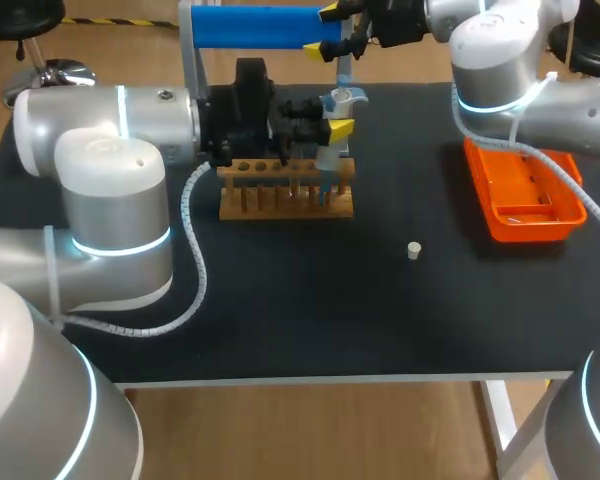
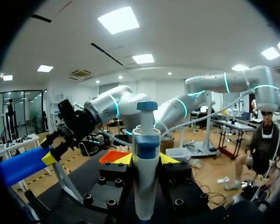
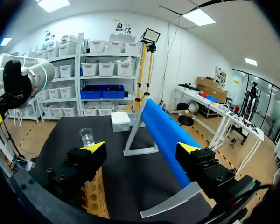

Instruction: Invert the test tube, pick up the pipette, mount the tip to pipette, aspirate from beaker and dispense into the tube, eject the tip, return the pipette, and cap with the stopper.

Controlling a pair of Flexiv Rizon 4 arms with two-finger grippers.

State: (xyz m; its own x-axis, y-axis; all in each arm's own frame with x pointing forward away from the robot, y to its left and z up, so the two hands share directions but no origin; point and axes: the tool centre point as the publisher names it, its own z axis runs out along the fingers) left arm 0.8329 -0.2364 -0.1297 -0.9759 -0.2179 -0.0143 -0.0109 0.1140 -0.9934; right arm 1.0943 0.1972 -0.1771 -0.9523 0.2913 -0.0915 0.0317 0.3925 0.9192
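Pipette (image 2: 146, 158) stands clamped in left gripper (image 2: 147, 159), clearest in its wrist view; only right wrist view shows beaker (image 3: 87, 136) holding clear liquid; right gripper (image 3: 140, 153) gapes empty.

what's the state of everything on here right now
left gripper: shut on the pipette
pipette: held upright
right gripper: open, empty
stopper: loose on the table
beaker: upright, uncovered
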